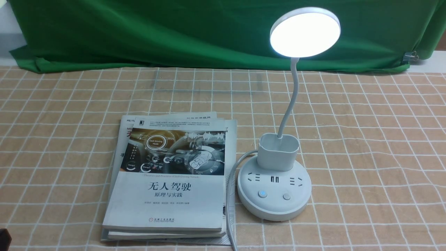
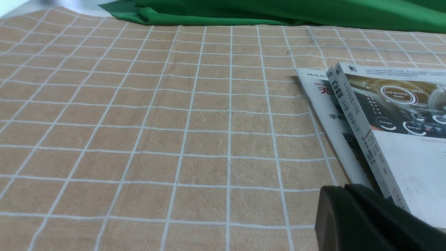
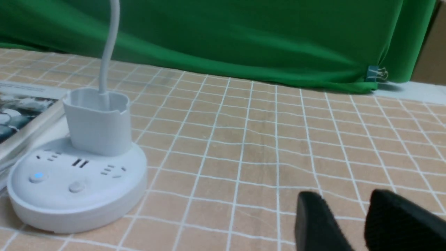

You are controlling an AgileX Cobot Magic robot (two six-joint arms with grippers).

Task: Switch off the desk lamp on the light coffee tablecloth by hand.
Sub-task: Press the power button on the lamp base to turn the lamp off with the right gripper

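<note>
The light coffee tablecloth (image 1: 366, 139) fills most of the front view, a matte woven tan cloth gridded with thin white lines into small squares. Across the top of the frame hangs a green backdrop cloth (image 1: 174, 31), soft and creased, its hem bunched on the table edge.

At lower centre-left lies a stack of glossy paperback books (image 1: 170, 195), the top cover showing a car-dashboard picture over a white band of Chinese text.

Just right of the stack, centre-right in the frame, stands the desk lamp (image 1: 275, 188), smooth white plastic. Its flat round base (image 1: 271, 209) carries sockets and 2 round buttons; the left button (image 1: 262, 194) glows blue, the right button (image 1: 286, 197) is plain. A rounded pen-holder cup (image 1: 278, 153) rises from the back of the base, and a thin curved neck (image 1: 291, 101) climbs to the disc head (image 1: 305, 33) at upper right (lit, bright white). A white cable (image 1: 231, 181) leaves the base and runs along the books' edge to the bottom of the frame.

The right gripper (image 3: 345, 200) sits low over bare cloth, well apart from the base, its 2 black fingers (image 3: 313, 223) spread with cloth visible between them.

The left gripper (image 2: 359, 219) shows only as a dark rounded mass beside the books' corner; its fingers are together.

A small metal binder clip (image 1: 411, 55) pinches the backdrop at far right.
</note>
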